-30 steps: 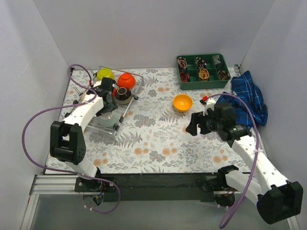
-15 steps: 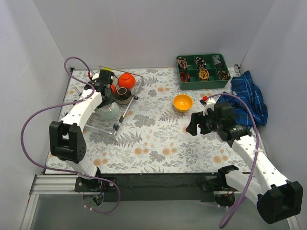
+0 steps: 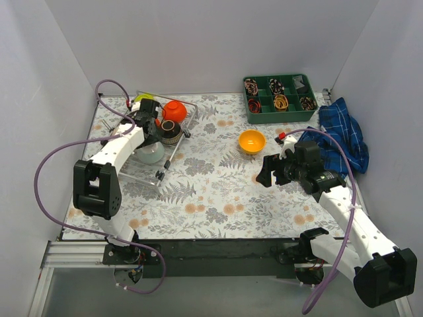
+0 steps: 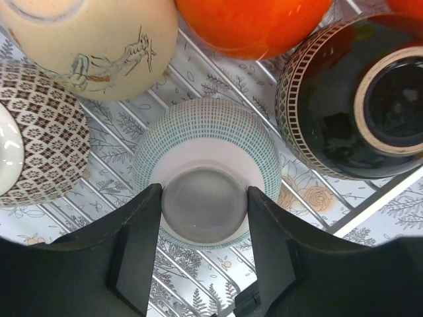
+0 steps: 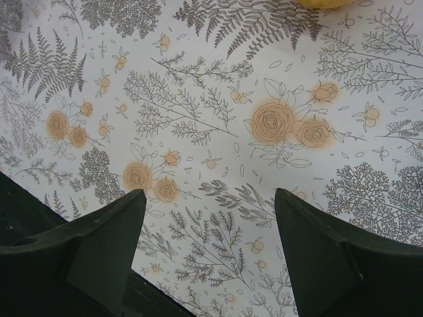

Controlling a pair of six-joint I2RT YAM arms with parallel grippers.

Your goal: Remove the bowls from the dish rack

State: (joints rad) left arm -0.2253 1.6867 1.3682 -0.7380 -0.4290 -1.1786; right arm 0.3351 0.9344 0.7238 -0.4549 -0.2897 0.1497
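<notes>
The dish rack [image 3: 160,174] stands at the back left, its wire bars [image 4: 370,206] running under several upturned bowls. My left gripper [image 4: 203,190] is shut on the foot ring of a whitish bowl with green dots [image 4: 205,129], both fingers touching it. That pale bowl [image 3: 151,155] shows beside the left arm from above. Around it sit a beige bowl [image 4: 92,46], a brown-patterned bowl [image 4: 46,132], a red-orange bowl [image 4: 251,23] [image 3: 174,110] and a dark brown bowl [image 4: 350,105] [image 3: 170,131]. A lime green bowl [image 3: 144,101] lies behind. A yellow-orange bowl [image 3: 252,140] rests on the table. My right gripper [image 5: 210,195] [image 3: 268,173] hangs open near it, empty.
A green compartment tray [image 3: 279,98] stands at the back right. A blue plaid cloth [image 3: 344,135] is bunched by the right wall. Purple cables loop around both arms. Grey walls close in on the left, back and right.
The left gripper's fingers have narrowed onto the dotted bowl's foot, and the left arm has shifted a little over the rack. The right arm has not moved.
</notes>
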